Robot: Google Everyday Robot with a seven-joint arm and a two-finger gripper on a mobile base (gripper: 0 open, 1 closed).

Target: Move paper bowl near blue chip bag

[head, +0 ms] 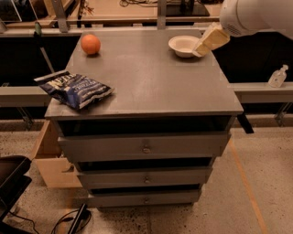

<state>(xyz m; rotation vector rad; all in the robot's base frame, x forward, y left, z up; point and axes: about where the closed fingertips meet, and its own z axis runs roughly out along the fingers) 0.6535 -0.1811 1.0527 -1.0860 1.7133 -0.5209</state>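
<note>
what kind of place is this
Likely a robotics lab or workshop: a grey drawer cabinet serves as the table, a wooden workbench with cables stands behind, and a pump bottle sits on a side ledge. The gripper is well above the table, not yet at the paper bowl's rim.

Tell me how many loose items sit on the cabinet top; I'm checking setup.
3: the orange ball at back left, the paper bowl at back right, the blue chip bag at the front-left edge. The gripper is high up, overlapping the bowl's right rim in view, and might hide something small there.
</note>
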